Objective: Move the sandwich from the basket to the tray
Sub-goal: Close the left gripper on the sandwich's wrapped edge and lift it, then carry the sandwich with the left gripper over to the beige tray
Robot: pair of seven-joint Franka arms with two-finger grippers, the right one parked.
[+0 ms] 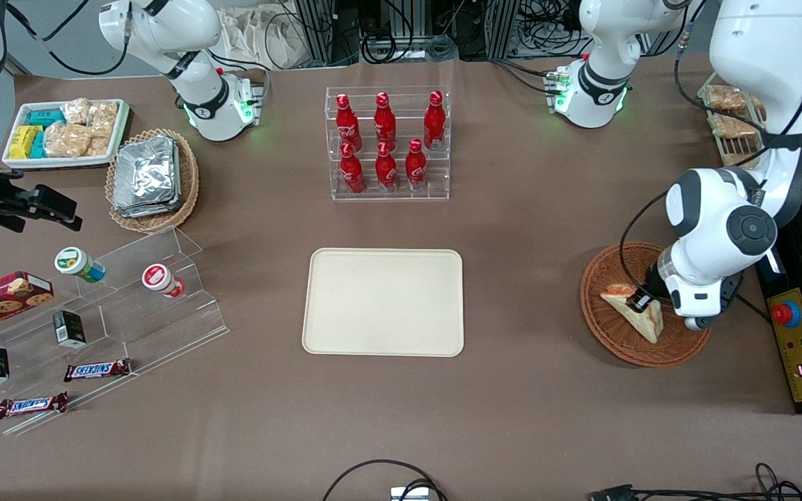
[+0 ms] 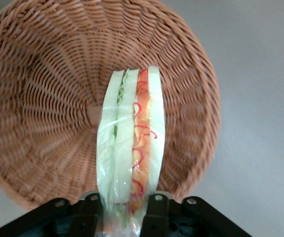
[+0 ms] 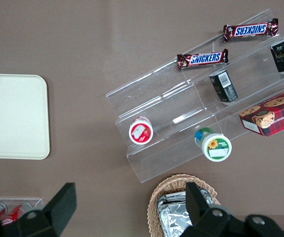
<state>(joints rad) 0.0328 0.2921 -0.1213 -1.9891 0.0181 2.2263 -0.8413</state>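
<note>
Hand: the left arm's hand (image 2: 123,210) sits low over the basket (image 1: 610,337), fingers (image 2: 157,210) clamped on the sandwich (image 1: 634,311) at one end, one either side of the bread faces.
Sandwich: inside the basket; in the wrist view it stands on edge, wrapped in clear film, layers of pale bread with green and orange-red filling. Cannot tell if it is lifted off the weave.
Long axis: runs straight out from the hand toward the basket's middle.
Basket: round, reddish-brown wicker, at the working arm's end of the tabletop (image 1: 526,229); nothing else shows in it.
Key relation: the tray (image 1: 383,301) lies well apart sideways, toward the parked arm's end, at about the same depth from the front camera.
Path: bare tabletop between; my read, only the basket rim needs clearing.
Farther off: rack of red bottles (image 1: 387,142), farther from the front camera than the tray, out of line.
</note>
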